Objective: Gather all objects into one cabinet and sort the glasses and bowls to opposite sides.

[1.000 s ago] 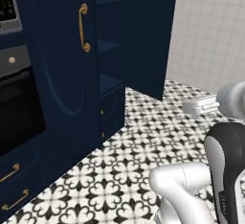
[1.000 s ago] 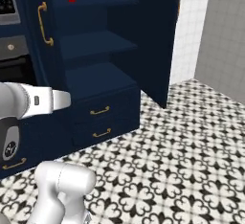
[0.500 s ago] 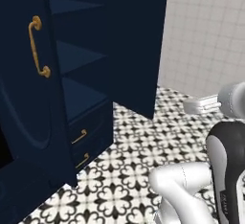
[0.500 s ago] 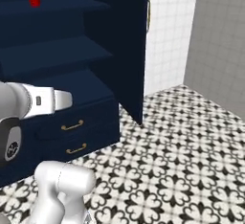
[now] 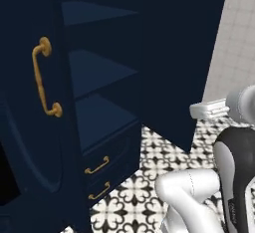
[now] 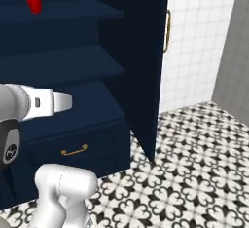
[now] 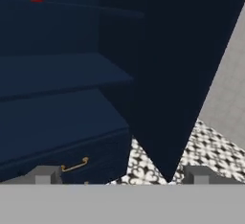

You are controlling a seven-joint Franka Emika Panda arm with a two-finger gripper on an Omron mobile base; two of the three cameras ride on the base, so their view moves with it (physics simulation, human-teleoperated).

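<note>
Claw [image 7: 119, 175] was spread wide and empty, facing the tall cupboard [image 6: 73, 71]; the red cup [image 6: 34, 4] sat on its upper shelf. Best to rise and approach it squarely.

Glossy white rounded arm [image 5: 191, 197] with dark grey joints.
</note>
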